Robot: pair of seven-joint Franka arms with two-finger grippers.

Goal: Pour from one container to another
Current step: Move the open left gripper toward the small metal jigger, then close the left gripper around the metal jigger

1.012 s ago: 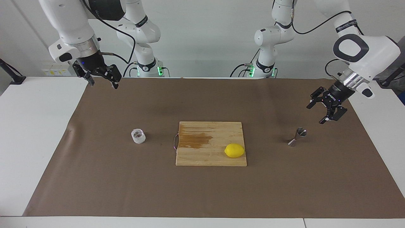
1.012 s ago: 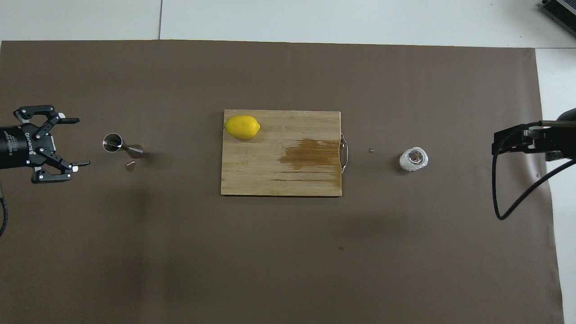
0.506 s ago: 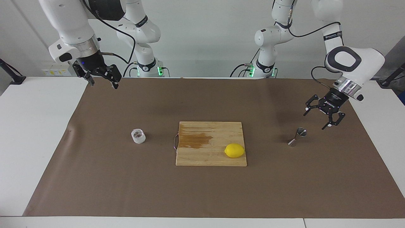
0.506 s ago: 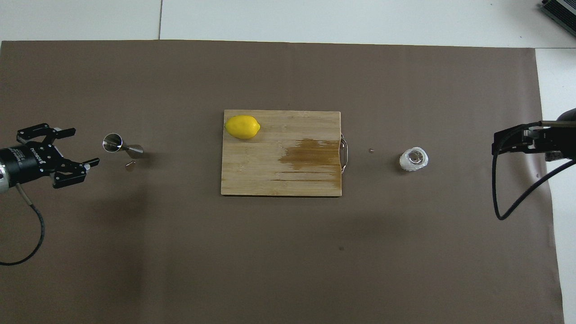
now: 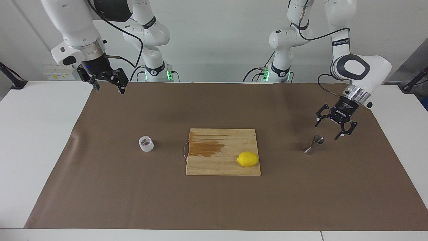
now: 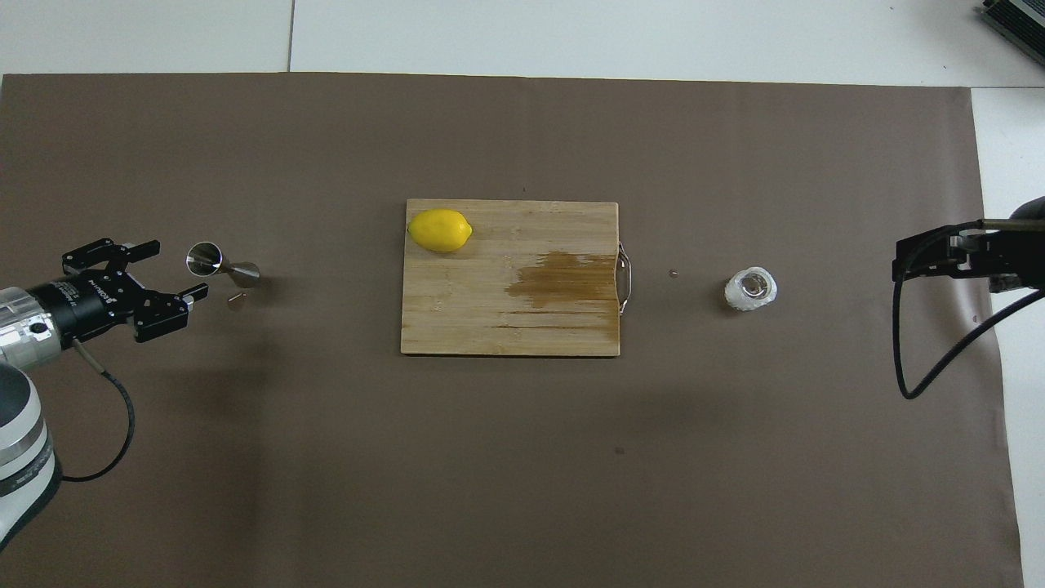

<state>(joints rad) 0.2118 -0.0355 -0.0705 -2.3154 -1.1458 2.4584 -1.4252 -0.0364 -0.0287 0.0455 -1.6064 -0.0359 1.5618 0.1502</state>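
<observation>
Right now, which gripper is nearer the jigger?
Left. The left gripper hangs open just beside the jigger; the right gripper waits open at the table's other end.

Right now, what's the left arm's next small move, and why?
Probably ease the left gripper down and toward the steel jigger until its waist sits between the fingers. The gripper is open, raised beside the jigger and not touching it. The right gripper waits, away from the glass cup.

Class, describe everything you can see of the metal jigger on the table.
The jigger is small, silvery and hourglass-shaped: two metal cones joined at a narrow waist. It stands upright on the brown mat, toward the left arm's end, apart from the cutting board. The open left gripper hovers close, not touching it.
</observation>
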